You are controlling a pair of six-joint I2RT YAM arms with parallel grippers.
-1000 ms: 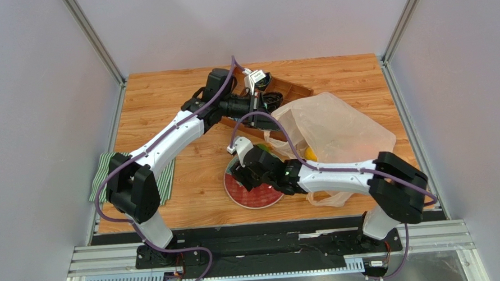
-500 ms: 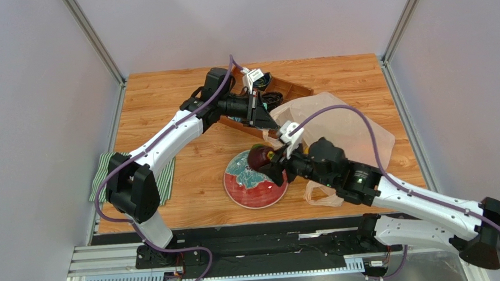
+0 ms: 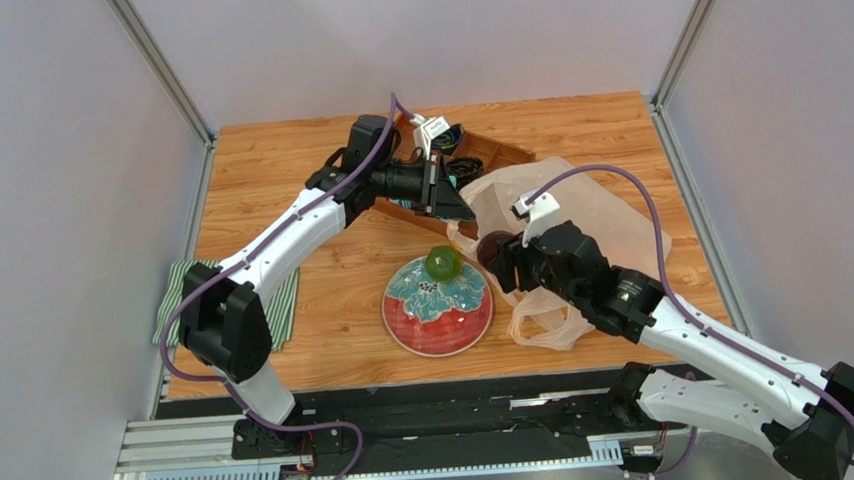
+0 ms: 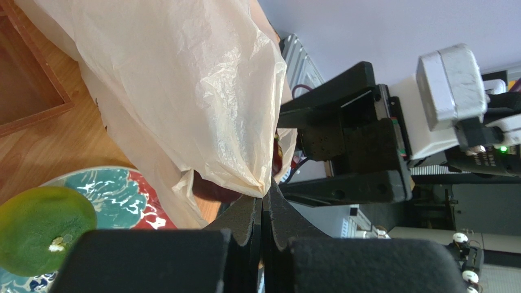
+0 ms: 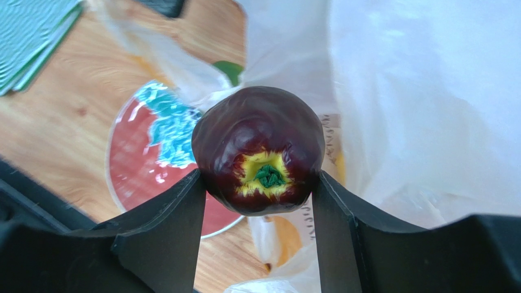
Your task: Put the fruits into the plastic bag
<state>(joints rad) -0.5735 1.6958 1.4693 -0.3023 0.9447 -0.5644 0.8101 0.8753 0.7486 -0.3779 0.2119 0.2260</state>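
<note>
My right gripper (image 5: 257, 201) is shut on the dark red apple (image 5: 258, 160) and holds it above the mouth of the plastic bag (image 3: 582, 227); in the top view the apple (image 3: 495, 250) is at the bag's left edge. My left gripper (image 4: 264, 204) is shut on the bag's rim (image 4: 202, 104) and holds it up; in the top view it (image 3: 466, 204) is at the bag's far left corner. One green round fruit (image 3: 441, 264) lies on the red-rimmed plate (image 3: 428, 327); it also shows in the left wrist view (image 4: 43, 229). A fruit shows orange-yellow through the bag (image 5: 339, 168).
A brown wooden tray (image 3: 494, 153) lies behind the bag under the left arm. A green striped cloth (image 3: 170, 303) lies at the table's left edge. The bag's loop handles (image 3: 543, 320) lie near the front edge, right of the plate.
My right arm has lifted the dark red apple off the plate and carried it right to the bag's mouth. The green fruit stays on the plate. The left gripper has kept holding the bag.
</note>
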